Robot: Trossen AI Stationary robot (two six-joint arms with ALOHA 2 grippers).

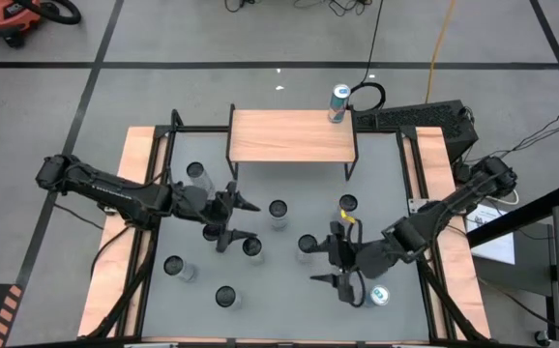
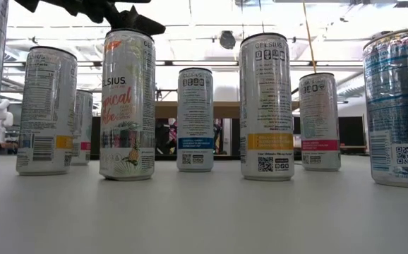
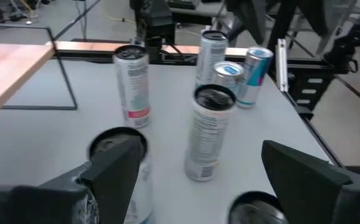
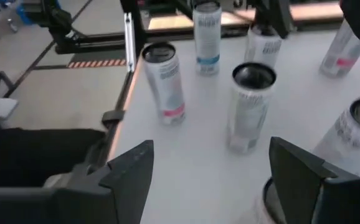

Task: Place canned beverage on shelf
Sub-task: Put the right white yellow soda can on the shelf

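Fingers [image 3: 114, 171] of the left gripper [image 1: 243, 220] are spread apart and empty, as are those of the right gripper [image 1: 330, 263], each hanging over the cans on the grey tabletop [image 1: 289, 290]. Just ahead of the left gripper stands a canned beverage [image 1: 279, 212], upright with its long axis vertical and its top facing up, near the middle of the tabletop among several other upright cans. Beyond it, at the far edge, the shelf [image 1: 292, 135] lies with its wood plank top running side to side, and one more can [image 1: 338, 102] stands on the shelf's back right corner.

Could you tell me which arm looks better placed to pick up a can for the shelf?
Probably left: the left gripper is open, nearer the shelf, with cans close by.
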